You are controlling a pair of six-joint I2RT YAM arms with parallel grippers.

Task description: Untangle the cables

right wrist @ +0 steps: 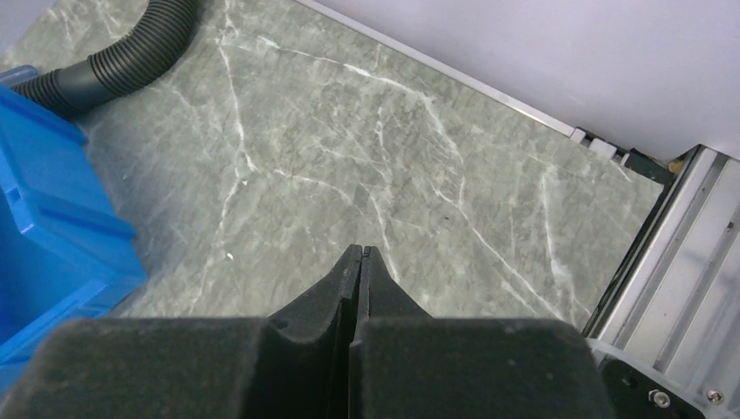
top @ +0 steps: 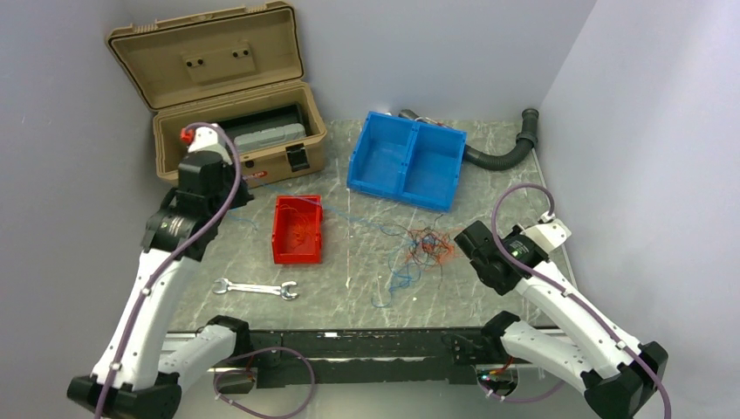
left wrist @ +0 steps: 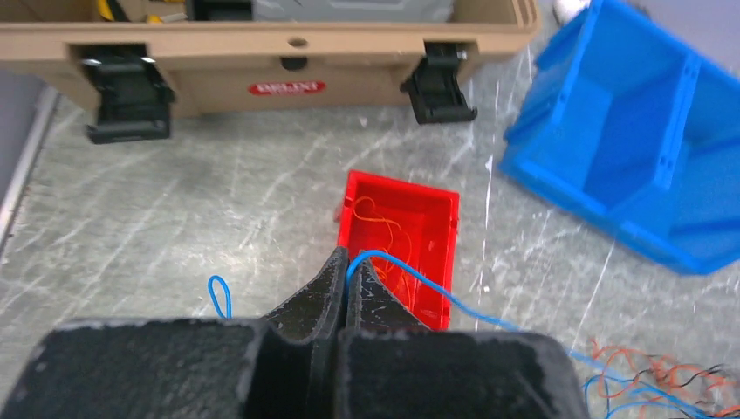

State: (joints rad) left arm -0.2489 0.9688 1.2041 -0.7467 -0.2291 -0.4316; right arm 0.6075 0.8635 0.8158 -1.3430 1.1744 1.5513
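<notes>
The cables are hair-thin orange-red, blue and black wires, tangled in a bunch on the table right of centre. They also show at the bottom right of the left wrist view. My left gripper is shut on one blue wire, which runs right toward the bunch; a blue loop lies to the left of the fingers. In the top view the left gripper is left of the red bin. My right gripper is shut and empty, just right of the bunch.
The red bin holds a few orange wires. A blue two-compartment bin, an open tan case and a black ribbed hose stand at the back. A wrench lies at the front left. Walls close in both sides.
</notes>
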